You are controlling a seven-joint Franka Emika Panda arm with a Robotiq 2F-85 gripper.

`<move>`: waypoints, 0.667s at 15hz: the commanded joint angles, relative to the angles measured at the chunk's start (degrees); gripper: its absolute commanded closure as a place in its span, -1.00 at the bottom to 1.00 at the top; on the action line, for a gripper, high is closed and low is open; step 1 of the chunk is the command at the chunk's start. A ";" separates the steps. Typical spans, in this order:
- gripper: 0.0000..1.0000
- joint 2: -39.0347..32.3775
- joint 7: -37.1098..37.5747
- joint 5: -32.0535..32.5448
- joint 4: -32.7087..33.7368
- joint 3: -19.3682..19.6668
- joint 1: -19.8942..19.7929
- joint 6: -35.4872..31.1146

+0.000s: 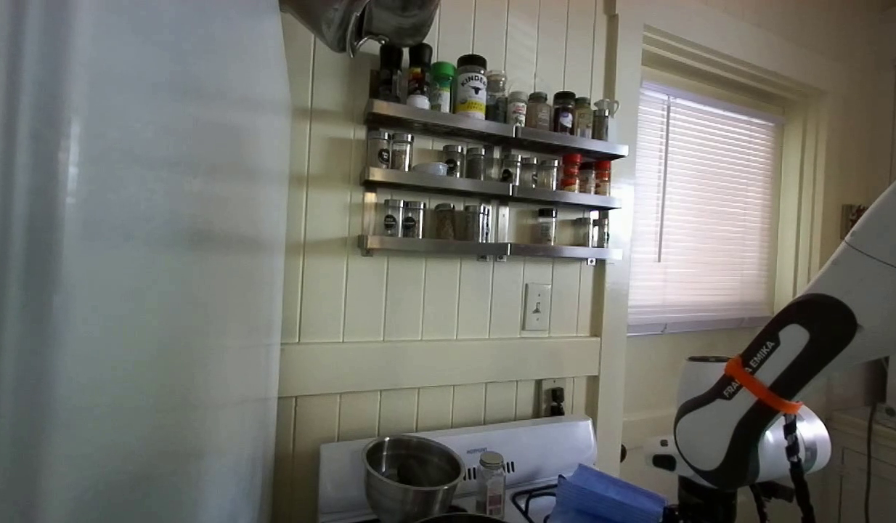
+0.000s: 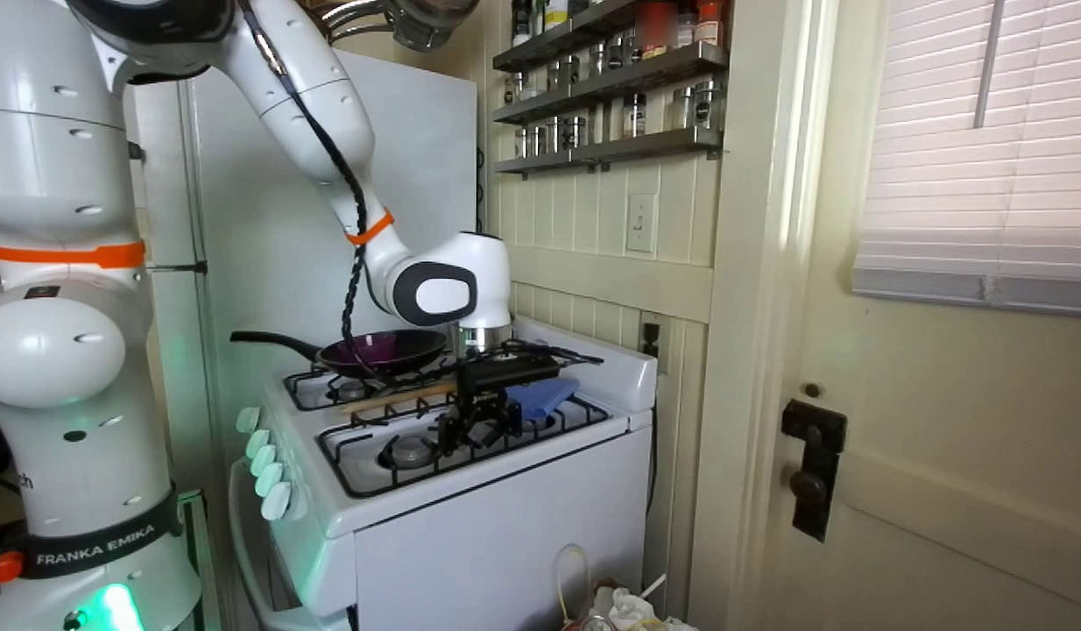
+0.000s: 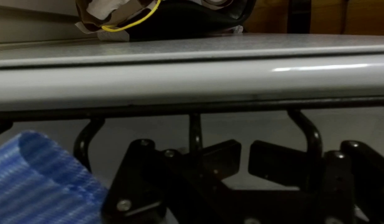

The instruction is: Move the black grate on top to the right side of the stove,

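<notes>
The black grate (image 2: 400, 483) lies over the right-hand burners of the white stove (image 2: 505, 517). Its long outer bar (image 3: 148, 112) runs across the wrist view, and part of it shows in an exterior view (image 1: 533, 492). My gripper (image 2: 481, 438) is low over this grate, pointing straight down. In the wrist view its fingertips (image 3: 245, 158) are a narrow gap apart, with nothing visible between them. Two prongs of the grate overlap the fingers there; I cannot tell whether they touch. In an exterior view the fingertips are below the frame.
A blue folded item (image 2: 540, 397) (image 3: 49, 180) lies at the back right, beside the gripper. A dark pan (image 2: 383, 350) stands on the left burners, near a wooden stick (image 2: 400, 400). A steel bowl (image 1: 412, 476) and jar (image 1: 491, 483) stand behind. A bag (image 3: 185, 18) lies beyond the stove edge.
</notes>
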State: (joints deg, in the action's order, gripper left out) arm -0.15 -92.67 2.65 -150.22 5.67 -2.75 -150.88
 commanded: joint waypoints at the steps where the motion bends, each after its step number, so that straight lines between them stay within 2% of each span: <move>1: 0.21 0.75 1.39 -1.82 -0.22 -1.33 0.13 0.60; 8: -0.87 5.39 9.91 4.62 -3.11 -2.34 0.63 -0.74; 9: -0.97 6.33 10.91 5.20 -3.61 -2.58 0.80 -0.61; 10: -1.00 7.58 12.22 6.11 -4.34 -2.95 1.01 -0.35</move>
State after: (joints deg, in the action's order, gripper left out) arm 2.59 -85.12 6.26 -151.48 4.06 -2.61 -150.87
